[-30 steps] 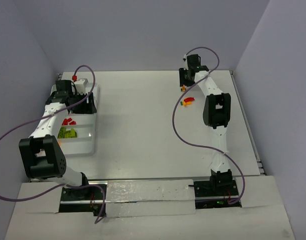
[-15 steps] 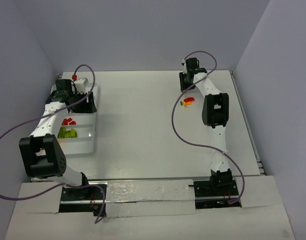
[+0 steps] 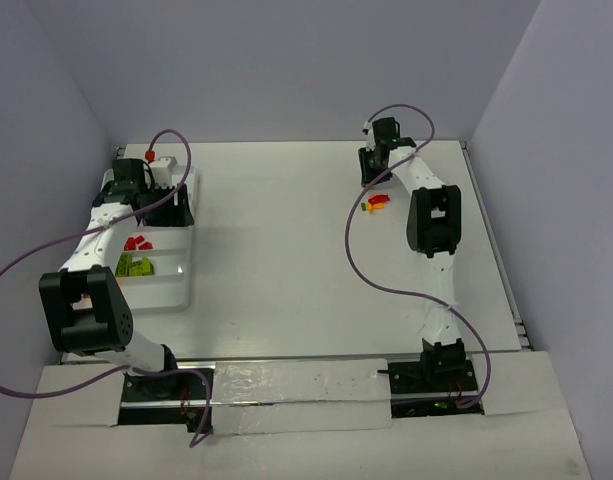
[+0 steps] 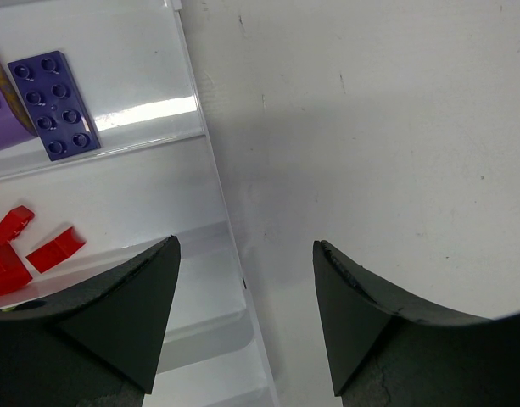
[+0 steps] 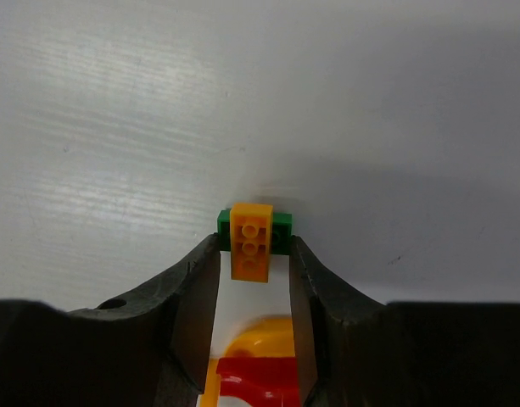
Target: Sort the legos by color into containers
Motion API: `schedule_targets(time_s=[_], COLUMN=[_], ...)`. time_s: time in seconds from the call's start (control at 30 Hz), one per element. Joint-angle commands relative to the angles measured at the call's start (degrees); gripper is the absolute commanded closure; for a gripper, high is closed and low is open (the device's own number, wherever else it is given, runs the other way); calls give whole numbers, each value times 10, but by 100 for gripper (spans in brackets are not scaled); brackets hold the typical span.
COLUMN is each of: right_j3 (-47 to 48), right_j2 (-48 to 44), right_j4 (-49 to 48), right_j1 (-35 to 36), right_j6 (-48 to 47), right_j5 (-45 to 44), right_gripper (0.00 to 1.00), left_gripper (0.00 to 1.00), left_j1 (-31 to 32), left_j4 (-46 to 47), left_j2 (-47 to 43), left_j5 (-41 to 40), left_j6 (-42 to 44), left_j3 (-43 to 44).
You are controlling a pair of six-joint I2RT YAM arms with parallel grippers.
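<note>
My right gripper (image 3: 374, 172) is near the back of the table, right of centre. In the right wrist view the right gripper (image 5: 254, 246) is shut on a small dark green brick (image 5: 282, 226) with an orange brick (image 5: 250, 240) stuck across it, held at the fingertips. A red piece (image 5: 258, 383) and a yellow-orange piece (image 5: 258, 332) lie below the jaws; they also show from above (image 3: 376, 202). My left gripper (image 4: 243, 246) is open and empty over the right edge of the white tray (image 4: 210, 178). The tray holds a purple plate (image 4: 54, 104), red bricks (image 4: 49, 252) (image 3: 138, 242) and lime bricks (image 3: 136, 265).
The tray (image 3: 176, 290) lies along the left wall. Purple cables loop from both arms over the table. Grey walls close in the left, back and right sides.
My right gripper has shifted slightly at the back of the table with the brick pair between its fingers. The left arm has not moved.
</note>
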State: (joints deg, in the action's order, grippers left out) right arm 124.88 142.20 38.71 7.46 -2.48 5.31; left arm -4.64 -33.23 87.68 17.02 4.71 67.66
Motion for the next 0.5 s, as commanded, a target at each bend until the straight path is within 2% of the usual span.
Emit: schedule_targets(time_s=[0.0,0.23,0.47], right_j3=[-59,-165,-241], right_j2=[-85,-153,-190], right_j4=[2,15,13], right_j1=[-3,22,90], right_j6=[-16,-43,-53], right_j5=[49,151,168], right_gripper=[71,70,70], left_gripper=[27,27,27], left_j1=[3,3,2], left_j4=[5,4,3], left_j2=[-11,-20,-27], left_j5=[16,23,24], left_j6=[5,8,8], left_j3=[27,15,8])
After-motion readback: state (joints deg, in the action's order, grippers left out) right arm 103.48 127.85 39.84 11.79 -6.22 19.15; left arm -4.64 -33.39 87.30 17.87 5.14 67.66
